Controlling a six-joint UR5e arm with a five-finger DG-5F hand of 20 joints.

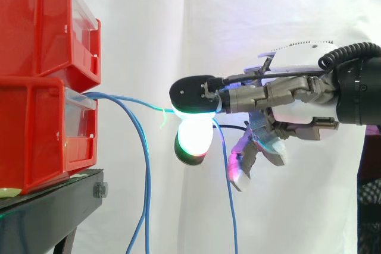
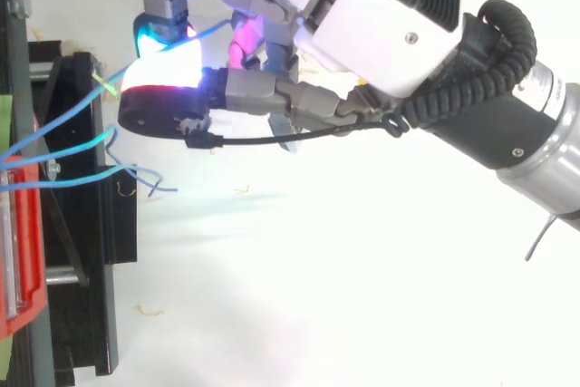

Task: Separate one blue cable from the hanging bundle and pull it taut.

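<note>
Nearest the top camera is the robot hand (image 2: pixel 362 6), reaching in from beyond the black stand (image 1: pixel 47 206) toward the stacked red bins (image 1: pixel 36 135) that sit at the stand's front edge. Two of its glowing pads (image 1: pixel 195 134) are pressed together on a single blue cable (image 1: pixel 146 105), and the other fingers curl loosely beneath and hold nothing.

From the side, that cable leaves the front of the lower bin and runs almost level to the pinch. Its free end then drops straight down from the hand. The rest of the bundle (image 1: pixel 147 194) hangs from the same bin front, close to the stand's edge and well apart from the held strand, against the white curtain (image 1: pixel 178 28).

Separation looks done, since one strand is lifted clear of its neighbours. The stretch between bin and hand appears nearly straight but has a slight bend just before the pads, so I judge that a little more draw away from the bins is needed to make it properly taut.

No brand, label or writing can be read on the bins, the stand or the hand.
</note>
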